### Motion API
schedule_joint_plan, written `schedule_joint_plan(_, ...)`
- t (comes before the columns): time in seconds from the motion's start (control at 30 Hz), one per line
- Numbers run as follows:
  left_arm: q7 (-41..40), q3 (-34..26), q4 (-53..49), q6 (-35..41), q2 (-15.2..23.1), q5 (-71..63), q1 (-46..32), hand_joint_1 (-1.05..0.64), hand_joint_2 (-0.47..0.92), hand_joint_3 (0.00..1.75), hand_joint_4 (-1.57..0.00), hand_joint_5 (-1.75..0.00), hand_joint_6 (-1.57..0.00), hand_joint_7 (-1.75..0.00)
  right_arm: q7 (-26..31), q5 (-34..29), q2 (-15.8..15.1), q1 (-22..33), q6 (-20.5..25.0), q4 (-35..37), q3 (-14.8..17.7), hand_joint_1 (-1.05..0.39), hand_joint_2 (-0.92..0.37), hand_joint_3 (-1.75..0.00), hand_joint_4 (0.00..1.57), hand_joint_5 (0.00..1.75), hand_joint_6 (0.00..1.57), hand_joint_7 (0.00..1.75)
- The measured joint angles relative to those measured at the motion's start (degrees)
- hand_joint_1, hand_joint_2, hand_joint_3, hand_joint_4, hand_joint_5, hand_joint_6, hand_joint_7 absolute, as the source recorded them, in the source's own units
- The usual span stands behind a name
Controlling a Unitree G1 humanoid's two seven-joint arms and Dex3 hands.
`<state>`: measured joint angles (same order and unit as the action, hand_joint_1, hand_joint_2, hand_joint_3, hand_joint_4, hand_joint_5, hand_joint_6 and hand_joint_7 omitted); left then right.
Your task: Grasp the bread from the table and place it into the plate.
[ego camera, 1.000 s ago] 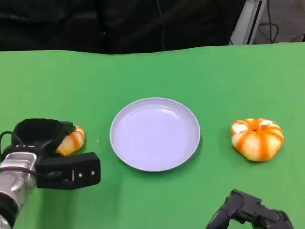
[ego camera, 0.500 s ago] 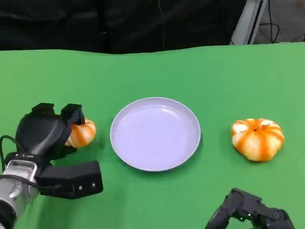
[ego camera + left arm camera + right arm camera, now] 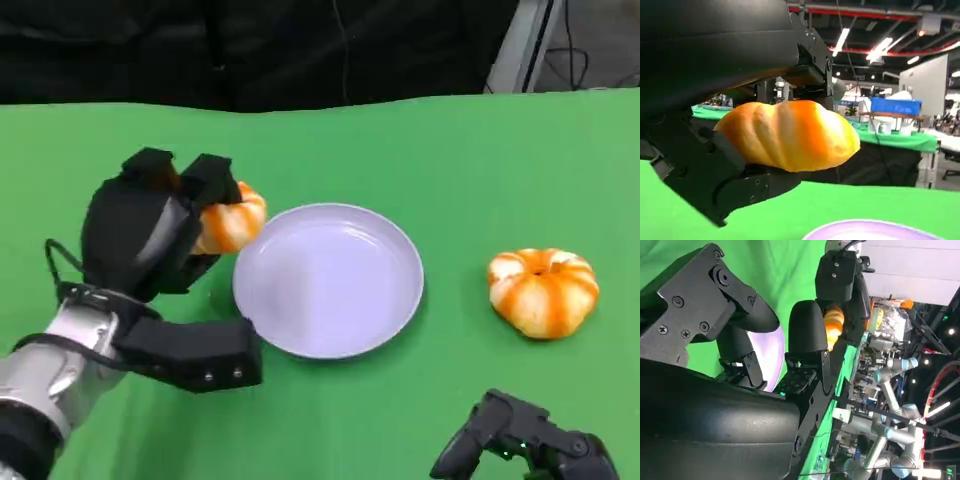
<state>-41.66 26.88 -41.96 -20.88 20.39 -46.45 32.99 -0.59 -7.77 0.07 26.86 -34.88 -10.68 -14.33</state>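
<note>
The left hand [image 3: 150,235] grips an orange bread [image 3: 232,222] between its black fingers [image 3: 740,185], held above the green table [image 3: 400,150] just beside the left rim of the lilac plate [image 3: 328,280]; the right hand [image 3: 525,450] hovers at the near edge, fingers curled, holding nothing; a second bread roll [image 3: 543,291] lies right of the plate, well apart.

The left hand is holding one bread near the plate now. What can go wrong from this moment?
1. The left hand holds the bread beside the plate's rim, not over its middle. Released now, it may land on the edge or on the table.
2. In the left wrist view the bread sticks out past the fingers, so it might slip while carried.
3. A second bread is waiting on the right side.
</note>
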Motion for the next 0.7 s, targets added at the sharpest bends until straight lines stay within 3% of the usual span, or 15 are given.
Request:
schedule_joint_plan(0.57, 3.8, 2.8, -2.4, -2.6, -8.2, -0.3, 2.3, -0.18, 0.30, 1.31, -0.93, -1.75, -0.72, -1.75, -0.1, 0.2, -0.1, -0.1, 0.0, 0.0, -0.2, -0.10, -0.29, -1.39, 0.76, 1.62, 0.82, 1.35)
schedule_joint_plan(0.7, 6.1, 2.9, -4.3, -2.5, -9.7, 0.1, 3.4, -0.17, 0.35, 1.26, -0.90, -1.75, -0.77, -1.57, -0.1, 0.2, -0.1, 0.0, 0.0, 0.0, -0.2, -0.09, -0.30, -1.39, 0.75, 1.62, 0.81, 1.35)
